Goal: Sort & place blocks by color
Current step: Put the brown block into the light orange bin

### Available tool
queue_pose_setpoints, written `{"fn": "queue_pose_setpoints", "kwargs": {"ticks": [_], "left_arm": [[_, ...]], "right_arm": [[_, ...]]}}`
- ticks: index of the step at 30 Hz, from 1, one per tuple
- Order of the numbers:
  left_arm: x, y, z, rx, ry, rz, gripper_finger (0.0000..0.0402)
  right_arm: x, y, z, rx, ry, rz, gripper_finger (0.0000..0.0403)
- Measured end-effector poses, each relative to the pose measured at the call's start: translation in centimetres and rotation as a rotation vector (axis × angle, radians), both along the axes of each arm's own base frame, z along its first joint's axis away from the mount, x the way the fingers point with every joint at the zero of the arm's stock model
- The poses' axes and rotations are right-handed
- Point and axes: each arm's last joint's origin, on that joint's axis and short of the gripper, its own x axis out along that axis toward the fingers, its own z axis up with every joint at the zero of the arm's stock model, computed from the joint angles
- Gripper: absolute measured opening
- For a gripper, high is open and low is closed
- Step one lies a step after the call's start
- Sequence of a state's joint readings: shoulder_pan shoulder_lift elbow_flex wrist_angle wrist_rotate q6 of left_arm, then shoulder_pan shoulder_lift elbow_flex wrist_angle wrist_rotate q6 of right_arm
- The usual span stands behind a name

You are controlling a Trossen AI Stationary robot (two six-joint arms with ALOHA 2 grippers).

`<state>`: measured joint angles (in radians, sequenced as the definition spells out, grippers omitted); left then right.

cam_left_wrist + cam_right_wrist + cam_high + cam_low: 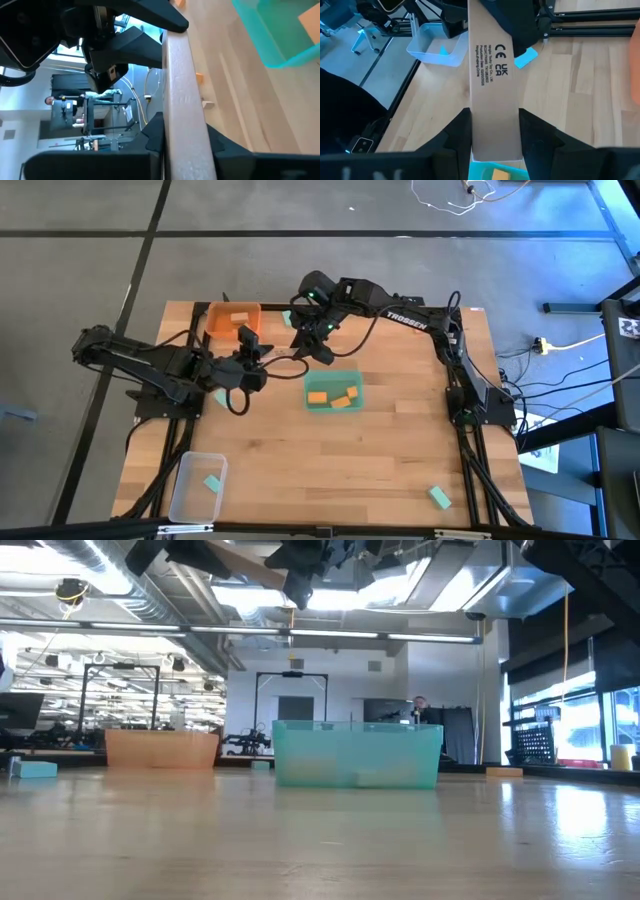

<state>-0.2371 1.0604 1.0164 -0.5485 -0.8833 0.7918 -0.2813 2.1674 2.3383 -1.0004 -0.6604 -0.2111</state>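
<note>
Pale wood block (492,75), long and flat, hangs above the desk (400,440), pinched at one end by the right claw (495,127). Its other end appears pinched by the left claw (182,147). It looks stiff, light and smooth, so a grip across the narrow edges near the end seems safest. Beyond, the green tray (308,392) holds orange blocks (342,401).

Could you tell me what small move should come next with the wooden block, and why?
Probably the right gripper should open: both it and the left gripper appear clamped on the same pale wood block, so neither arm can carry it off.
</note>
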Motion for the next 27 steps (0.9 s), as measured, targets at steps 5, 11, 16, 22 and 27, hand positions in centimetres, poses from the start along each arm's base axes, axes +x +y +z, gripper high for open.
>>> {"fn": "queue_pose_setpoints", "kwargs": {"ticks": [5,11,16,22,27], "left_arm": [[0.0,0.0,0.0,-0.015,-0.011,0.005,0.0042],[-0.1,0.1,-0.2,-0.067,-0.047,0.049,0.0042],[-0.4,1.2,-0.3,-0.138,-0.097,0.144,0.0042],[-1.2,3.2,-0.8,-0.206,-0.129,0.315,0.0042],[-2.4,5.4,-1.3,-0.289,-0.176,0.512,0.0042]], "right_arm": [[0.0,0.0,0.0,0.001,0.001,-0.001,0.0128],[-0.1,-0.6,0.0,0.028,0.016,-0.045,0.0216],[-0.8,-2.2,-0.2,0.037,0.047,-0.085,0.0249],[-2.1,-5.1,-0.4,0.049,0.079,-0.153,0.0252],[-3.4,-8.0,-0.4,0.043,0.083,-0.211,0.0254]]}}
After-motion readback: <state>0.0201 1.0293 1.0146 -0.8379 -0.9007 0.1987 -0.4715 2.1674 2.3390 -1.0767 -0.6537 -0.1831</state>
